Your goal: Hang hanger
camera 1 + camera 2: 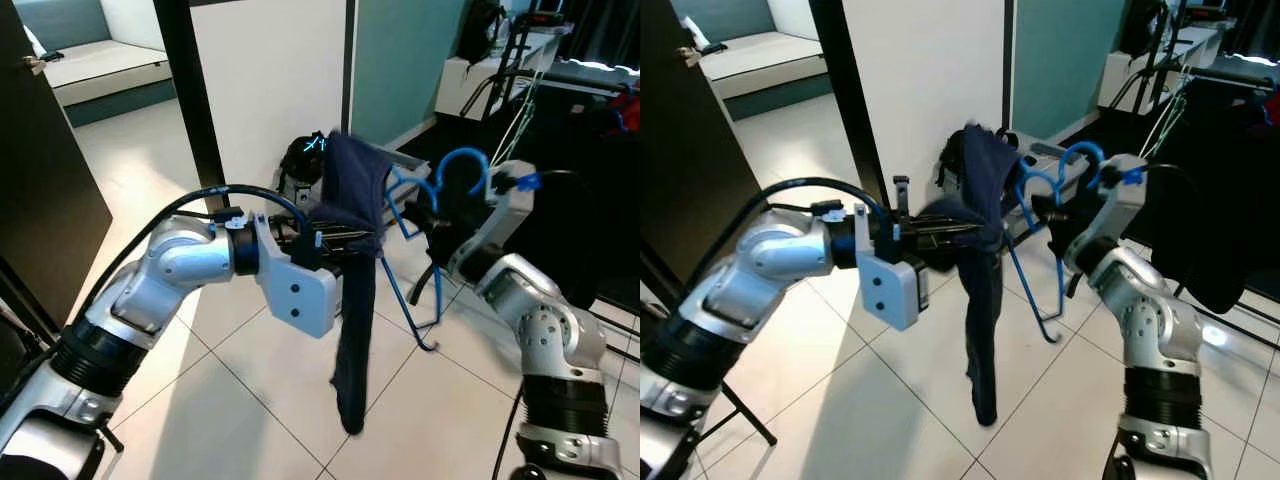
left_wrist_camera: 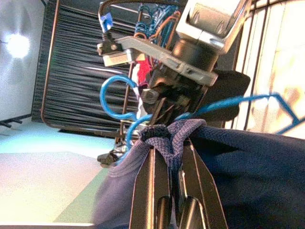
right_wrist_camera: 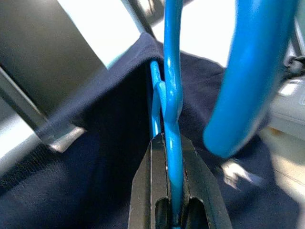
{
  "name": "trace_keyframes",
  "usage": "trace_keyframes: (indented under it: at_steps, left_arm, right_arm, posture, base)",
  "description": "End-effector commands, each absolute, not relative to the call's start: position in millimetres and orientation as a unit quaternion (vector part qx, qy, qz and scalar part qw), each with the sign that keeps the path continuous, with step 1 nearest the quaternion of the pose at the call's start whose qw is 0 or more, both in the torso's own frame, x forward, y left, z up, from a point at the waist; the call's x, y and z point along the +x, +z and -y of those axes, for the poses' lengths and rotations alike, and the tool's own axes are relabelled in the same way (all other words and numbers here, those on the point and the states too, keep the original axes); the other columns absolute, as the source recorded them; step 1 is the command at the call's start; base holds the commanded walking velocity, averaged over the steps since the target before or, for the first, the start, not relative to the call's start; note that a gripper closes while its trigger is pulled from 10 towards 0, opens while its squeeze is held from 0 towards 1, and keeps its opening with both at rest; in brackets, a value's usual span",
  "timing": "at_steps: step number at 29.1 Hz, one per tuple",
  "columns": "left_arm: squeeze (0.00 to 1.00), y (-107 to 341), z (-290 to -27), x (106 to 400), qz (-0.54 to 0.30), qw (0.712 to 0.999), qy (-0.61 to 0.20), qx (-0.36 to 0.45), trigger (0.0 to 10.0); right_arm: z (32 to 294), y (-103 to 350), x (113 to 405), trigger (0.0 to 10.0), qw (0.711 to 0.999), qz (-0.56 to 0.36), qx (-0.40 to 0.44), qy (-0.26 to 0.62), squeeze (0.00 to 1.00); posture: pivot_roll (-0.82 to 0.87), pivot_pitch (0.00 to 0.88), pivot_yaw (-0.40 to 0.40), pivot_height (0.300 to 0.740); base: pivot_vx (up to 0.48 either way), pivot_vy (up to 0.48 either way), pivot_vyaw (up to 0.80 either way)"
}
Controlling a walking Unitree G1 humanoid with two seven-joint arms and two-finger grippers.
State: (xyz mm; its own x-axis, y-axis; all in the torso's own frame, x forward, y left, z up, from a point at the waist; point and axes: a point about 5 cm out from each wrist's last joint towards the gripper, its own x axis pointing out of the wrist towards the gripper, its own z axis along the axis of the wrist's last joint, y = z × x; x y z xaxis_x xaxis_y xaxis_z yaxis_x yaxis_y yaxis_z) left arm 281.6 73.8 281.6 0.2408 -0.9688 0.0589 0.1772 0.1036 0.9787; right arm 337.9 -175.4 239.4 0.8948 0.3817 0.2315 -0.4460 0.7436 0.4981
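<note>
Beside the white wall panel (image 1: pixel 270 90), the blue hanger (image 1: pixel 415 250) is held up between the two arms, with a dark navy garment (image 1: pixel 352 300) draped over one end and trailing down toward the tiled floor (image 1: pixel 250 400). From the head views the left gripper (image 1: pixel 345 238) reaches into the cloth near the garment's top, but its fingertips are buried in the folds; the left wrist view makes it plain that both black fingers (image 2: pixel 155 186) are pinched together on a bunched ridge of the navy fabric. The right gripper (image 3: pixel 172 191) is clamped on the hanger's thin blue wire, which runs straight up between its fingers, with the thick blue hook blurred close by. Past the hanger, a dark clothes rack (image 1: pixel 590 130) stands by the right arm, its contents too dim to make out.
</note>
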Motion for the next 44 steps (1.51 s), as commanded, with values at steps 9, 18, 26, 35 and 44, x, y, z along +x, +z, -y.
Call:
trace_keyframes:
  at_steps: [9, 18, 26, 35, 44]
  left_arm:
    - [0.00, 262, -50, 273, 0.398, 0.643, -0.473, 0.453, 10.0]
    - [0.00, 262, -49, 278, 0.390, 0.656, -0.459, 0.454, 10.0]
    - [0.00, 262, -48, 279, 0.387, 0.660, -0.453, 0.456, 10.0]
    - [0.00, 270, -61, 288, 0.383, 0.675, -0.418, 0.472, 10.0]
    - [0.00, 284, -89, 300, 0.375, 0.693, -0.364, 0.497, 10.0]
  right_arm:
    - [158, 273, 342, 10.0, 0.866, 0.126, 0.431, 0.218, 0.00]
    - [126, 267, 342, 10.0, 0.885, 0.075, 0.404, 0.219, 0.00]
    - [91, 271, 338, 10.0, 0.881, 0.011, 0.403, 0.248, 0.00]
    - [64, 230, 321, 10.0, 0.893, -0.150, 0.303, 0.297, 0.00]
    - [84, 193, 309, 10.0, 0.916, -0.241, 0.151, 0.283, 0.00]
  posture:
    - [-0.04, 0.000, 0.029, 0.735]
    - [-0.05, 0.000, 0.031, 0.735]
    - [-0.04, 0.000, 0.038, 0.735]
    - [-0.05, 0.000, 0.037, 0.735]
    - [-0.06, 0.000, 0.034, 0.735]
  base:
    - [0.000, 0.000, 0.00]
    - [0.000, 0.000, 0.00]
    - [0.000, 0.000, 0.00]
    - [0.000, 0.000, 0.00]
    - [0.000, 0.000, 0.00]
